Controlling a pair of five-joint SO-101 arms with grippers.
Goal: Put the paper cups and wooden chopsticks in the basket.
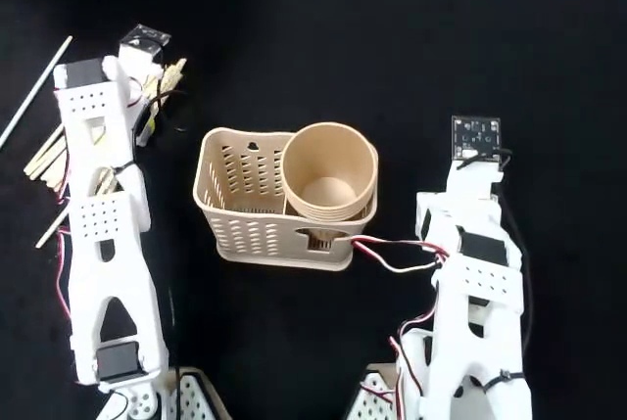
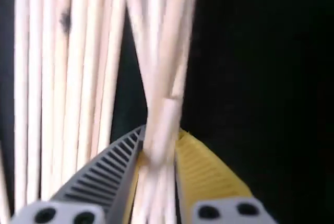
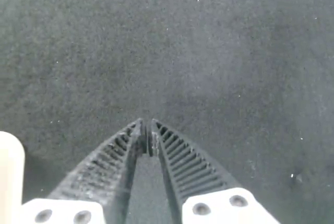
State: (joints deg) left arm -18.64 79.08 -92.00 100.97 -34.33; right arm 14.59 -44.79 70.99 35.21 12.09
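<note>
Nearest the lens in the high view are two white arms standing over the table. We log the left arm (image 1: 103, 224) along the left edge. The right arm (image 1: 475, 283) is on the other side of the basket, apart from it.

Left gripper (image 2: 159, 135): the claw is closed down on a bundle of chopsticks (image 2: 163, 78). The grey finger is on one side and the yellow on the other, with the sticks pinched between them and fanning out past the tips. In the high view we see the bundle's ends (image 1: 171, 77) poking out at the far end of the left arm.

Right gripper (image 3: 146, 130): the claw is fully closed, its ribbed fingers meeting tip to tip with nothing in it. Dark cloth lies beneath.

Table (image 1: 294, 48): covered in black cloth.

Basket (image 1: 260, 234): cream and perforated, standing upright between the two arms.

Paper cups (image 1: 328, 180): a nested stack, mouth up, standing in the end of the basket toward the right arm. We see several rims showing one under another.

Red and white cable (image 1: 392, 256): runs from the right arm toward the basket's near corner.

Loose chopsticks (image 1: 44, 156): lying on the cloth beside the left arm and partly under it. In the left wrist view they lie side by side (image 2: 62, 78), just beside the held bundle.

Thin pale stick (image 1: 34, 92): lies slanted near the table's left edge, apart from the rest.
</note>
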